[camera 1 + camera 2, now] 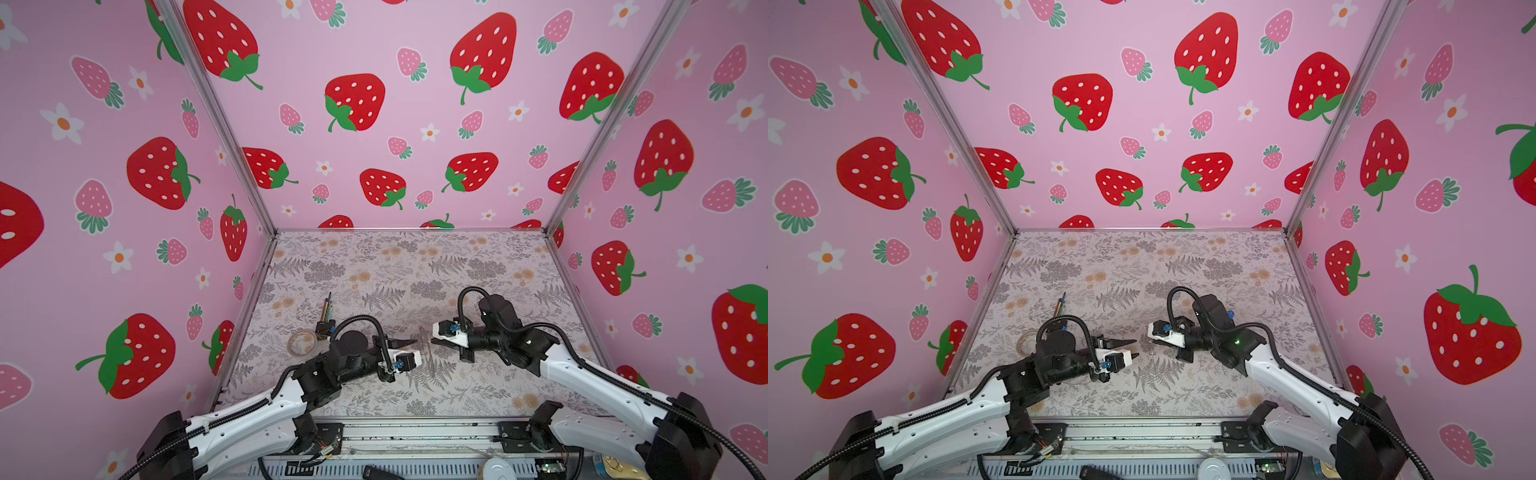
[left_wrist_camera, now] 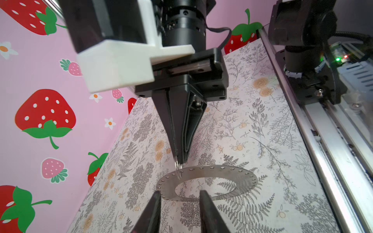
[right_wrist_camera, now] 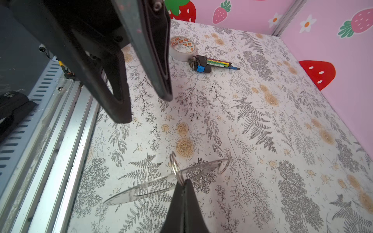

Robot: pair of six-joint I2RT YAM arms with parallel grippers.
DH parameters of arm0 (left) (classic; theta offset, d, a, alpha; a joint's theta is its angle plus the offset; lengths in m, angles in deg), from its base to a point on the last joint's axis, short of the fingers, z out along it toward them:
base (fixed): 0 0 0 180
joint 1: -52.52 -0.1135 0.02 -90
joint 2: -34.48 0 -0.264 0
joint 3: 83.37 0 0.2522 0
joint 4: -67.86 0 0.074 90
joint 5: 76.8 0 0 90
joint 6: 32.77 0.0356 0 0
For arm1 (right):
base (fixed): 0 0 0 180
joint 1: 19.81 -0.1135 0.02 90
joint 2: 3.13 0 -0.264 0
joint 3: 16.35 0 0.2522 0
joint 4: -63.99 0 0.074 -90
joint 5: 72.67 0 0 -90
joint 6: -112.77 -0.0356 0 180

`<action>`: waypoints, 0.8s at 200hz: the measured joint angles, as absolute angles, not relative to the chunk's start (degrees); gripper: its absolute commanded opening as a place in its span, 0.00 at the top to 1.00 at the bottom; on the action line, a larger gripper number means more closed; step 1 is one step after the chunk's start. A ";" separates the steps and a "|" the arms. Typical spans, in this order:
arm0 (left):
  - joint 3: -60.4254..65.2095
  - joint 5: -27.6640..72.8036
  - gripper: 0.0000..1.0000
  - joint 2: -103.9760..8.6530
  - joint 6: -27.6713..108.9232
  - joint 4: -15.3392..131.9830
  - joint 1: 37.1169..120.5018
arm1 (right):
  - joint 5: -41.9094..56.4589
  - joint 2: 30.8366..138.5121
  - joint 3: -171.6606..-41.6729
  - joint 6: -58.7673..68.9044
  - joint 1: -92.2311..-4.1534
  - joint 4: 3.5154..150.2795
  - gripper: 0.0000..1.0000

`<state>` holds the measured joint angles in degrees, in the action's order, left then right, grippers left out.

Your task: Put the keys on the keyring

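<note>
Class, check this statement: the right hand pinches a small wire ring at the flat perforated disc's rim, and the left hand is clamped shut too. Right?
Not quite. The left hand is open, its fingers standing apart, as the left wrist view shows. The rest holds: the right hand is shut on the small wire ring at the rim of the perforated disc.

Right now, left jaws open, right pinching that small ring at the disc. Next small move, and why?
Probably close the left gripper on the near rim of the keyring: its jaws stand open just short of it, and the disc seems to hang only from the small split ring pinched in the right gripper.
</note>
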<state>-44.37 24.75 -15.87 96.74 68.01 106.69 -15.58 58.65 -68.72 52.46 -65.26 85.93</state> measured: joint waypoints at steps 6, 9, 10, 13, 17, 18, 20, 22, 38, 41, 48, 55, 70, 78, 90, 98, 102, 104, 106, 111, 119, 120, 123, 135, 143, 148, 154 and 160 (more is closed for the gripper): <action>-44.35 24.27 0.66 -16.46 96.85 68.01 107.09 | -15.38 58.67 -68.83 52.40 -65.30 86.33 1.00; -44.35 24.07 0.66 -16.78 96.94 68.04 107.30 | -15.29 58.67 -68.90 52.37 -65.30 86.55 1.00; -44.35 24.05 0.66 -16.85 96.91 68.04 107.35 | -15.25 58.67 -68.94 52.37 -65.30 86.68 1.00; -44.33 23.88 0.66 -17.09 96.96 68.04 107.50 | -15.18 58.67 -69.03 52.33 -65.33 86.89 1.00; -44.27 23.55 0.66 -17.57 97.04 68.04 107.74 | -15.10 58.70 -69.10 52.29 -65.35 87.11 1.00; -44.27 23.48 0.66 -17.64 97.09 68.04 107.79 | -15.08 58.70 -69.14 52.26 -65.37 87.16 1.00; -44.24 23.33 0.66 -17.88 97.11 68.08 107.92 | -15.05 58.70 -69.16 52.22 -65.37 87.27 1.00; -44.24 23.13 0.66 -18.05 97.13 68.15 108.00 | -15.01 58.70 -69.21 52.18 -65.41 87.33 1.00; -43.89 21.38 0.66 -19.45 97.68 68.28 108.92 | -14.77 58.85 -69.58 51.85 -65.59 88.32 1.00; -43.81 21.08 0.66 -19.69 97.79 68.32 109.10 | -14.70 58.96 -69.66 51.74 -65.61 88.58 1.00; -43.61 20.47 0.67 -20.04 97.98 68.52 109.47 | -14.57 59.20 -69.95 51.52 -65.68 88.99 1.00; -43.41 19.74 0.67 -20.30 98.07 68.74 109.84 | -14.38 59.53 -70.28 51.30 -65.76 89.47 1.00; -43.19 18.52 0.67 -20.43 98.23 69.33 110.50 | -14.05 60.25 -70.93 51.04 -65.96 90.22 1.00; -43.11 17.97 0.67 -20.43 98.27 69.65 110.76 | -13.90 60.58 -71.30 50.89 -66.00 90.76 1.00; -42.95 17.30 0.67 -20.48 98.27 69.83 111.02 | -13.70 60.95 -71.67 50.78 -66.11 91.31 1.00; -42.82 16.88 0.68 -20.65 98.27 70.07 111.19 | -13.59 61.19 -71.98 50.67 -66.22 91.68 1.00; -42.76 16.68 0.68 -20.81 98.23 70.16 111.28 | -13.57 61.30 -72.09 50.62 -66.22 91.79 1.00; -42.67 16.60 0.68 -20.92 98.25 70.20 111.33 | -13.55 61.34 -72.18 50.60 -66.27 91.86 1.00; -42.63 16.53 0.68 -20.98 98.25 70.20 111.35 | -13.52 61.36 -72.22 50.58 -66.29 91.94 1.00; -42.43 16.29 0.68 -21.29 98.23 70.29 111.44 | -13.48 61.43 -72.31 50.52 -66.29 92.01 1.00; -42.23 16.03 0.68 -21.79 98.20 70.57 111.59 | -13.33 61.47 -72.42 50.45 -66.31 92.21 1.00; -42.21 15.99 0.68 -21.86 98.20 70.59 111.59 | -13.31 61.47 -72.42 50.45 -66.31 92.21 1.00; -42.12 15.77 0.68 -22.03 98.18 70.64 111.68 | -13.28 61.49 -72.48 50.43 -66.31 92.32 1.00; -41.75 15.22 0.69 -22.86 98.16 70.72 111.98 | -13.13 61.60 -72.75 50.41 -66.35 92.67 1.00; -41.56 15.00 0.70 -23.34 98.16 70.77 112.13 | -12.98 61.69 -72.99 50.25 -66.44 92.88 1.00; -41.42 14.74 0.70 -23.65 98.14 70.86 112.29 | -12.89 61.69 -73.12 50.19 -66.48 93.04 1.00; -41.31 14.41 0.70 -23.93 98.12 70.92 112.46 | -12.76 61.69 -73.23 49.99 -66.55 93.28 1.00; -41.25 14.11 0.71 -24.17 98.07 71.05 112.62 | -12.61 61.69 -73.36 49.84 -66.57 93.52 1.00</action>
